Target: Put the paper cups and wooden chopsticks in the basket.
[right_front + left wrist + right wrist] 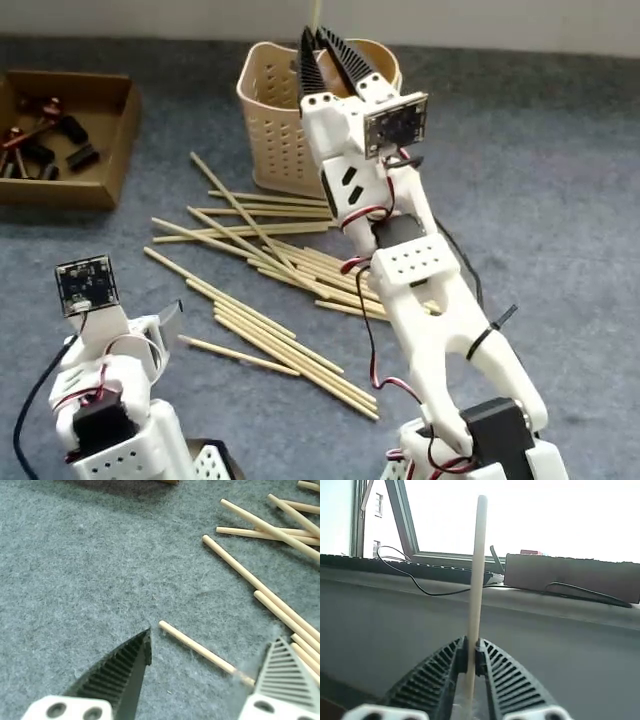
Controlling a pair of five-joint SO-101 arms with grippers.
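Several wooden chopsticks lie scattered on the grey felt between the arms. A beige slotted basket stands at the back. Over its rim my right gripper is shut on one chopstick, which points up out of the fingertips. In the right wrist view that chopstick stands upright between the shut jaws of the right gripper. My left gripper is open low over the felt at the front left, its jaws either side of a single chopstick lying flat. In the high view the left gripper sits beside the pile's near end.
A shallow cardboard box holding small dark and red parts sits at the back left. The right arm's white body stretches over the right part of the chopstick pile. Bare felt lies to the right of the basket.
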